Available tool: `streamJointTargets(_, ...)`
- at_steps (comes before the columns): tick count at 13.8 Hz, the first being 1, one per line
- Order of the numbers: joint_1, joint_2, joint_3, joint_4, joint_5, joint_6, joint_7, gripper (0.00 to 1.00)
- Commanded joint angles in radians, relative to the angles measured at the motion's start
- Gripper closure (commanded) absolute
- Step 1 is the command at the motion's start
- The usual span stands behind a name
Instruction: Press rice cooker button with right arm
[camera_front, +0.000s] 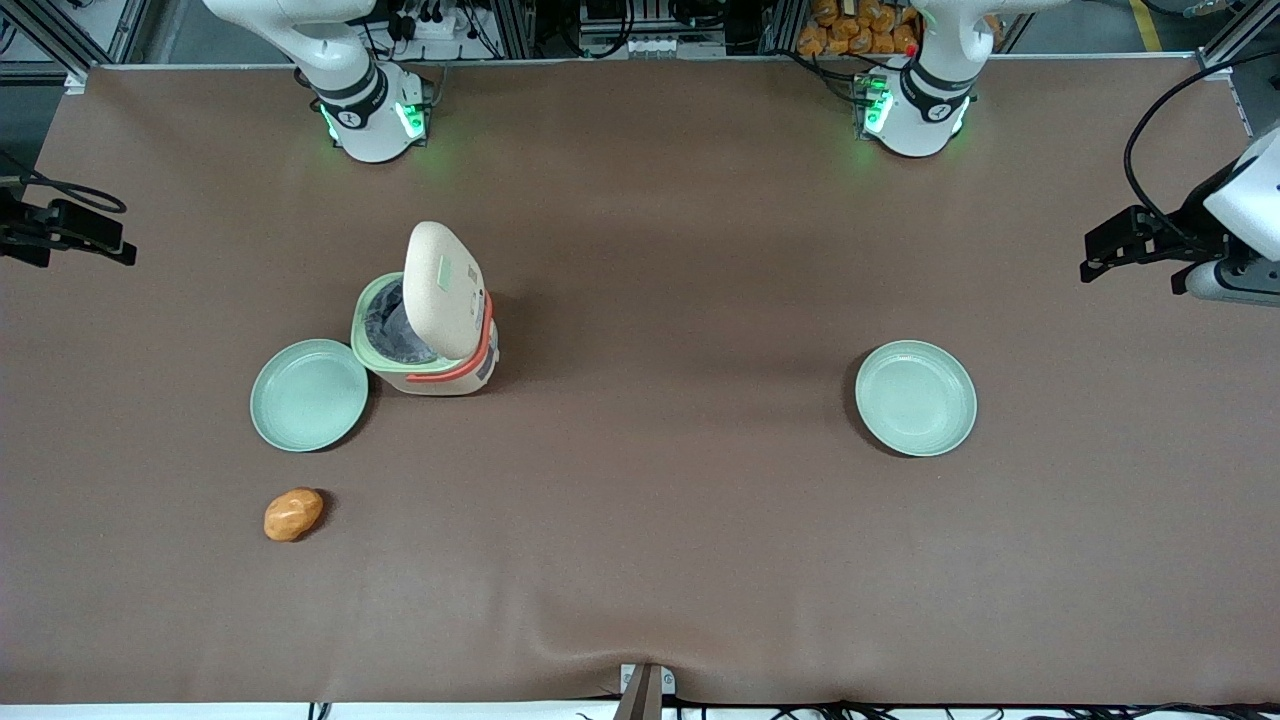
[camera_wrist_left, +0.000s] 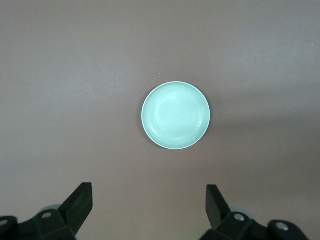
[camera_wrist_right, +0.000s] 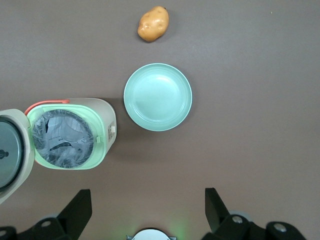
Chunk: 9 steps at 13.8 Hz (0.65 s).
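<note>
The cream rice cooker stands on the brown table with its lid swung up and the dark inner pot showing. The small pale green button sits on the raised lid's outer face. The right wrist view looks straight down on the open cooker; only the lid's grey underside shows there, and the button is hidden. My right gripper hangs high at the working arm's end of the table, well apart from the cooker. In the right wrist view the gripper is open and empty.
A pale green plate lies beside the cooker and shows in the right wrist view. An orange-brown potato lies nearer the front camera than that plate. A second plate lies toward the parked arm's end.
</note>
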Motion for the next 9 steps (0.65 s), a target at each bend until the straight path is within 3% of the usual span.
streamJointTargets(1, 0.008, -0.025, -0.001, -0.014, -0.016, 0.006, 0.000, 0.00)
streamJointTargets(9, 0.008, -0.025, 0.001, -0.014, -0.043, 0.006, 0.003, 0.00)
